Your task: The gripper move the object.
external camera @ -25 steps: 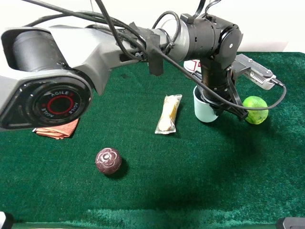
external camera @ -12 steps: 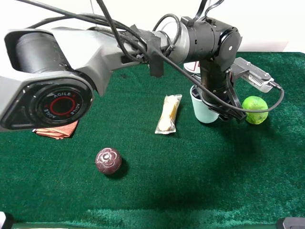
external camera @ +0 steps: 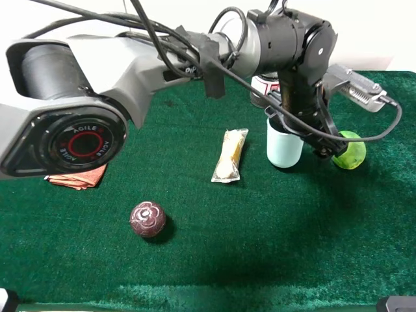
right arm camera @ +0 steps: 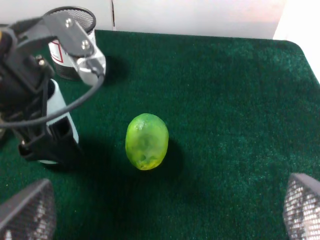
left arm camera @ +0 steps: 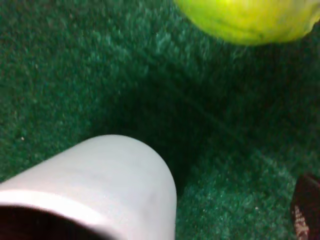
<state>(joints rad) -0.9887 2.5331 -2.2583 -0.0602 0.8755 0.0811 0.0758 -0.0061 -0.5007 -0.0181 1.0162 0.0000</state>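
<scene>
1. The green mat (external camera: 260, 247) is covering the table. The cup (external camera: 284, 148) is standing upright on it, toward its far right part, between the packet (external camera: 229, 155) and the lime (external camera: 349, 149), in front of the mesh pot (right arm camera: 85, 20).
2. The left arm (external camera: 130, 71) is reaching across the mat and hanging the left gripper (external camera: 304, 138) right over the cup.
3. The cup is resting on its base, unlifted, so I am judging this as the step at the cup itself, with no grip on it. If the move is yet to come, the next action calls for setting the fingers on either side of the wall, lowering and closing. If the cup is placed, it calls for a straight lift clear of the rim.
4. The lime is lying just beside the cup, so any sideways sweep is risking a knock.
5. The left gripper's fingers are standing apart, clamping nothing. The one finger (left arm camera: 306, 205) showing is sitting off the cup's wall on the lime side, with bare mat between.
6. The right gripper (right arm camera: 162, 210) is holding its fingers partly apart, well away from the lime, gripping nothing.
</scene>
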